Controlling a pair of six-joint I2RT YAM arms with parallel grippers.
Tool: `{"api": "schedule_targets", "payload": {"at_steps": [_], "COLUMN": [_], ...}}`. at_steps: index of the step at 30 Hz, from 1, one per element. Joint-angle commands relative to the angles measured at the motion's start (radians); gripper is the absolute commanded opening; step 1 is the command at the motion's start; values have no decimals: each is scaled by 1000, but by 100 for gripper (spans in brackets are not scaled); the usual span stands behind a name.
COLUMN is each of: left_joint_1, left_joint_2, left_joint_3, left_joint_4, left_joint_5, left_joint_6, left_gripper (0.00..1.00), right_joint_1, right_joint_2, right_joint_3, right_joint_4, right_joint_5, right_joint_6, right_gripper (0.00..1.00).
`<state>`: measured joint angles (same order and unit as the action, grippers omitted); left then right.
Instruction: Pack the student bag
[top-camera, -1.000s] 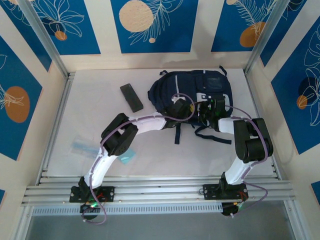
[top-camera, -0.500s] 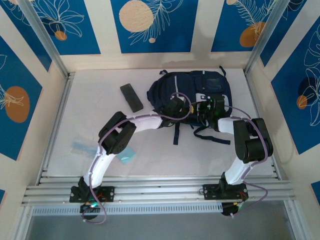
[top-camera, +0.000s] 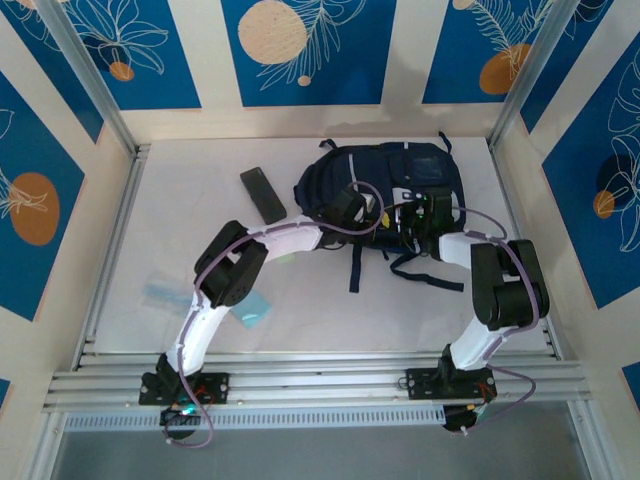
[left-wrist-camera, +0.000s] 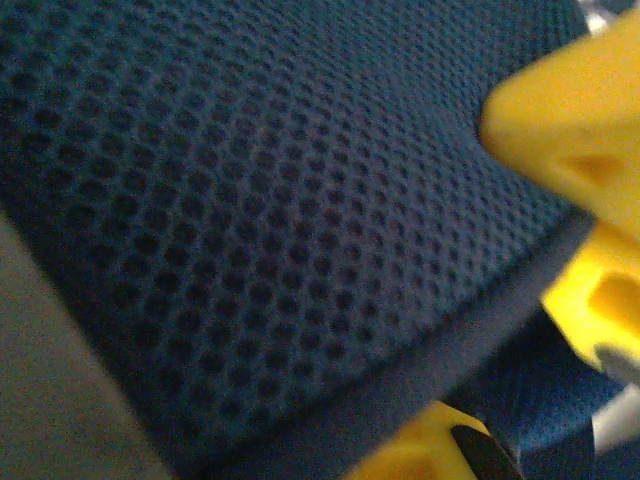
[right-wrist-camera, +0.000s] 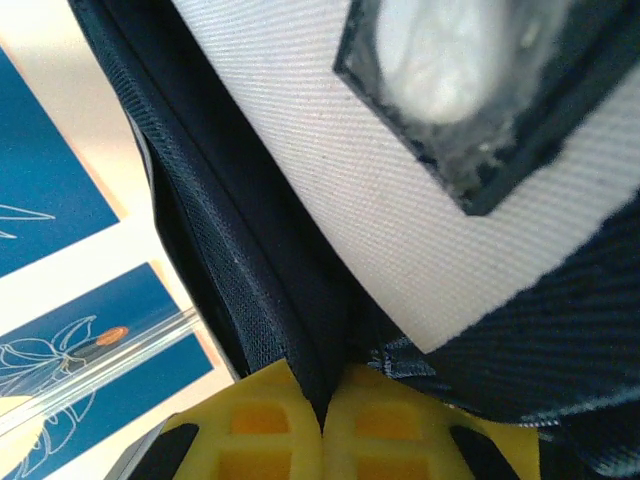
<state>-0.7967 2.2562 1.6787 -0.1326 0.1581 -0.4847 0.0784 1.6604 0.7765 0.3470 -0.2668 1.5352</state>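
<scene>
The student bag lies flat on the tabletop, toward the far right corner and well off the left edge. It is dark navy fabric with thin pale stripes and a grey-white patch on its upturned face. Its black straps trail loose toward the near edge. My left end effector is closed on a navy mesh panel at the bag's near left side. My right end effector pinches a dark fold just beside the patch.
</scene>
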Motion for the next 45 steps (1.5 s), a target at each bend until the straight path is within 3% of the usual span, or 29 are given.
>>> {"api": "schedule_targets", "payload": {"at_steps": [1,9,14,22,25,29,30,33,36,39,45], "left_joint_1": [68,138,159,158,157,132,122,97,86,65,33], "left_joint_2": [-66,-94,-106,-109,-124,-163,-170,-166,-139,-120,-131], "left_joint_3": [19,31,84,138,143,172,188,250,312,349,346], "left_joint_4": [-227,-407,-546,-668,-680,-674,-670,-668,-669,-669,-659], "left_joint_5": [54,31,-91,-186,-75,215,244,295,340,357,359], "left_joint_6": [150,271,375,482,494,479,464,431,386,357,328], "left_gripper": [0,0,0,0,0,0,0,0,0,0,0], "right_joint_1": [-31,-46,-49,-49,-52,-54,-53,-52,-47,-40,-16], "right_joint_2": [-69,-78,-94,-79,-58,-48,-57,-110,-196,-310,-417], "right_joint_3": [47,89,125,216,267,332,342,353,321,235,47], "right_joint_4": [-82,-164,-232,-336,-381,-445,-466,-534,-581,-595,-483], "right_joint_5": [-28,-26,-12,5,17,0,-8,-50,-84,-88,-117], "right_joint_6": [-124,-210,-280,-407,-470,-516,-520,-526,-520,-487,-331], "right_gripper": [0,0,0,0,0,0,5,43,64,75,83]}}
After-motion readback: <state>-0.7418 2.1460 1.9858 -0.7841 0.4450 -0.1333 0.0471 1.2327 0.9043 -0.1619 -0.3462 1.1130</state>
